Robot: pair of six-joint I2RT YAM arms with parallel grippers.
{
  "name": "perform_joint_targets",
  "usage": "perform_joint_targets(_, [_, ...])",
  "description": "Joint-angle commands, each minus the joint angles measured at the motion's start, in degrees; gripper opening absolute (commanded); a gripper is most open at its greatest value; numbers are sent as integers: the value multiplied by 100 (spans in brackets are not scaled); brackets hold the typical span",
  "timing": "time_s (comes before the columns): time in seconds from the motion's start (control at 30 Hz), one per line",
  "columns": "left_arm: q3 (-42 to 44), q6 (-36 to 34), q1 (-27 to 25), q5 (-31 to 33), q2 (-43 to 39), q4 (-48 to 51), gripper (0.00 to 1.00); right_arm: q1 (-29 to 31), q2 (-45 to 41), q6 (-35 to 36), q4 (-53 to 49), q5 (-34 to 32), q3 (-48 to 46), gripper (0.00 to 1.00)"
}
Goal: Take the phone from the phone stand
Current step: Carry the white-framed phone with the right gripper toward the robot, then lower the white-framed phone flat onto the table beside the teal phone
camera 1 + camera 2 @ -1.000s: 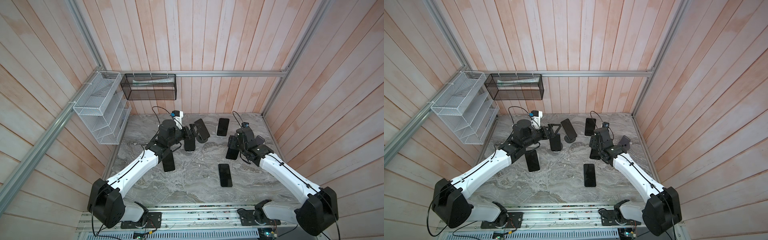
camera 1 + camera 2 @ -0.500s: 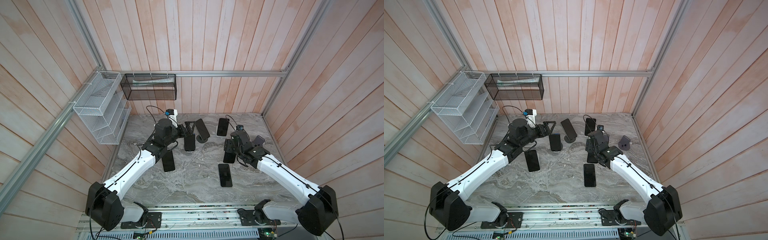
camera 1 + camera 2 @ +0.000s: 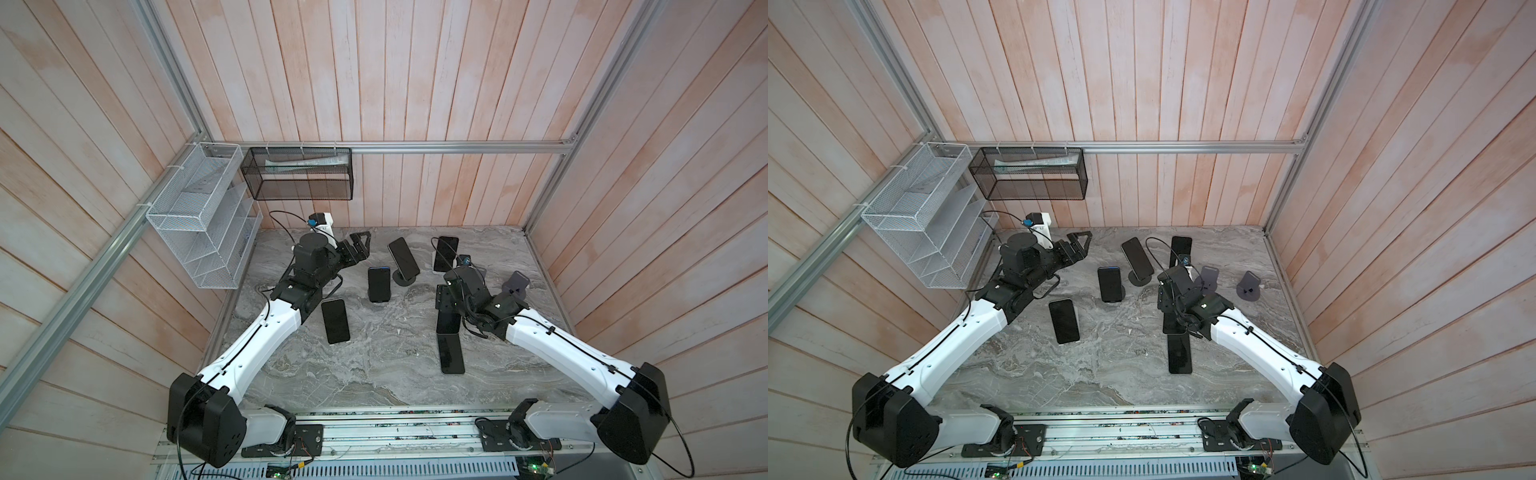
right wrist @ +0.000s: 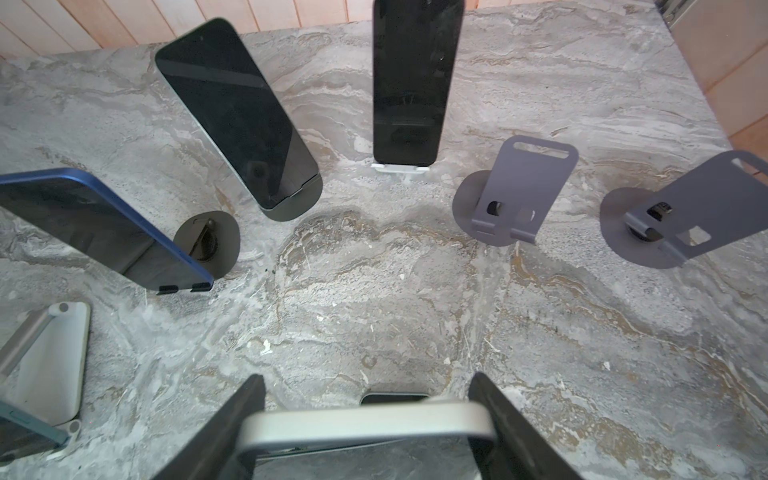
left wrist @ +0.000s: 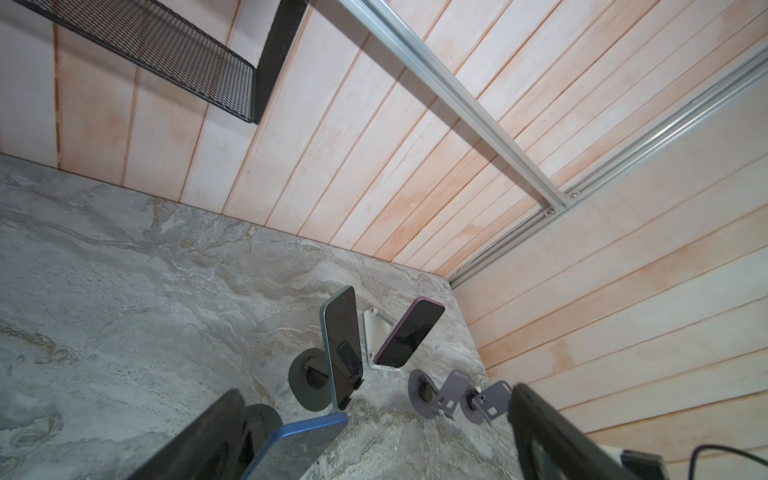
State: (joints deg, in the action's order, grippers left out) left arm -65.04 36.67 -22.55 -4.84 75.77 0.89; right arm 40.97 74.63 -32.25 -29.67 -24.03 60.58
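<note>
I have the silver-edged phone (image 4: 365,426) clamped between the right jaws, which press on its two long edges near one end. It is off any stand and hangs low over the surface (image 4: 374,291), above the end of a dark phone (image 3: 452,355) that lies flat directly beneath the jaws. I cannot tell whether the two touch. I judge the held phone to be a stiff, thin slab, light enough for one arm but glass-faced and smooth-sided. Gripped this far from its middle, it could pivot or slip. The metal edges are the right place to press, never the screen. Setting it straight down would risk glass on glass, so I'd look for bare surface first. Ahead of the right jaws there is an open stretch. To their right stand an empty purple stand (image 4: 515,195) and a second purple stand (image 4: 681,216), and to their left the blue phone (image 4: 104,232) leans on its own stand. Farther ahead a tilted dark phone (image 4: 237,116) and an upright phone (image 4: 415,83) rest on stands, so a long forward sweep is closed off. The left jaws stand wide and empty, well apart from the right ones, with the blue phone ahead of them and untouched.
</note>
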Motion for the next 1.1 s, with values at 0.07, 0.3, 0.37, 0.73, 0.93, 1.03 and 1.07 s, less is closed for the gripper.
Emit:
perform_joint_targets(0.07, [-41,72,165,142,-228,19,100,407,290,-304,-252,-119,497,66])
perform_joint_targets(0.3, [-5,95,232,97,-264,-26,100,931,631,-721,-308,72,685,65])
perform_joint_targets(0.37, [7,104,240,73,-248,-45,100,1054,755,-809,-296,159,698,65])
perform_joint_targets(0.73, [21,150,233,-69,-229,-93,100,1185,1279,-1159,111,880,166,65])
perform_joint_targets(0.93, [35,205,237,-162,-151,-108,100,1192,1538,-1194,31,993,-26,65])
perform_joint_targets(1.03, [35,218,234,-192,-141,-123,100,1186,1637,-1262,90,953,-147,65])
perform_joint_targets(1.07, [40,219,239,-193,-139,-130,100,1186,1664,-1300,106,927,-158,65])
